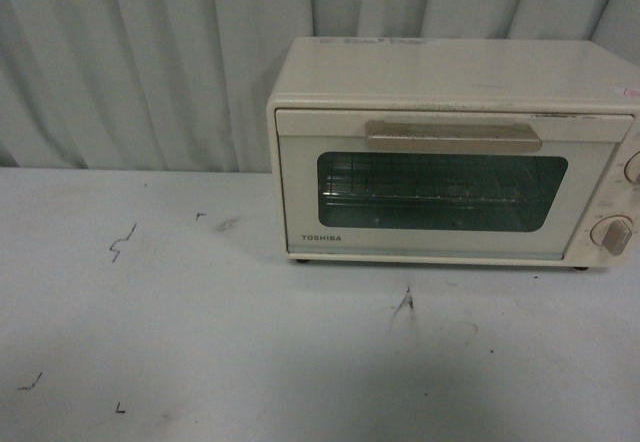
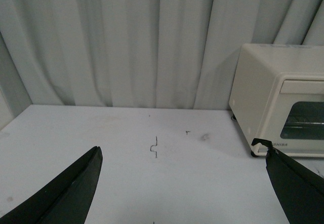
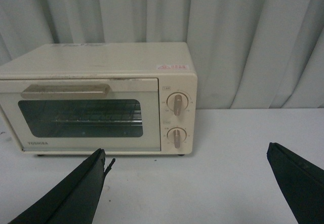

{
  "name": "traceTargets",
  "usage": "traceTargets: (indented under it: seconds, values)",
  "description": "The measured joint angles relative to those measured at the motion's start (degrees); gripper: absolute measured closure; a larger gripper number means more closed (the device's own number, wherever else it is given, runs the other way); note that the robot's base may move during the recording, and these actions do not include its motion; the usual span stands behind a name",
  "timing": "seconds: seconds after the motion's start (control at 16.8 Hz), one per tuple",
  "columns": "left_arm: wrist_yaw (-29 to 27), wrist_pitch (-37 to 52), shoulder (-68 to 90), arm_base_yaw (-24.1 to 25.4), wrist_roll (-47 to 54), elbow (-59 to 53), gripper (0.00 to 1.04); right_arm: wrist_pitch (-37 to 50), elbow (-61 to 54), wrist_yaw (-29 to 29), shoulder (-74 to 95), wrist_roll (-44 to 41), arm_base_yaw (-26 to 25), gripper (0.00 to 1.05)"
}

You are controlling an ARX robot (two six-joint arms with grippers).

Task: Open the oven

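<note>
One oven (image 1: 450, 152) stands on the tabletop (image 1: 200, 342) in the front view, right of centre, backed by a pale pleated curtain (image 1: 150, 62). I read the door as closed. The flat bar handle (image 1: 453, 135) lies along the door's upper edge, and the wire rack (image 1: 440, 187) shows through the glass window.

Left wrist view: the left hand (image 2: 177, 147) has its two dark fingers spread wide apart over bare tabletop, gripping nothing. The oven sits off to one side. One fingertip overlaps the oven's lower front corner, and I cannot tell whether they touch.

Right wrist view: the right hand (image 3: 186, 150) is likewise spread wide and empty, facing the oven's front. The upper knob (image 3: 177, 104) and lower knob (image 3: 176, 137) sit one above the other beside the door.
</note>
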Motion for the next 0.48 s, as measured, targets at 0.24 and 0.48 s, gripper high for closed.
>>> traceTargets:
  seconds: [0.24, 0.48]
  values:
    - [0.0, 0.3, 0.0, 0.0, 0.0, 0.0, 0.07, 0.2, 0.0, 0.0, -0.1, 0.0, 0.0, 0.06]
    - [0.0, 0.3, 0.0, 0.0, 0.0, 0.0, 0.07, 0.2, 0.0, 0.0, -0.1, 0.0, 0.0, 0.06]
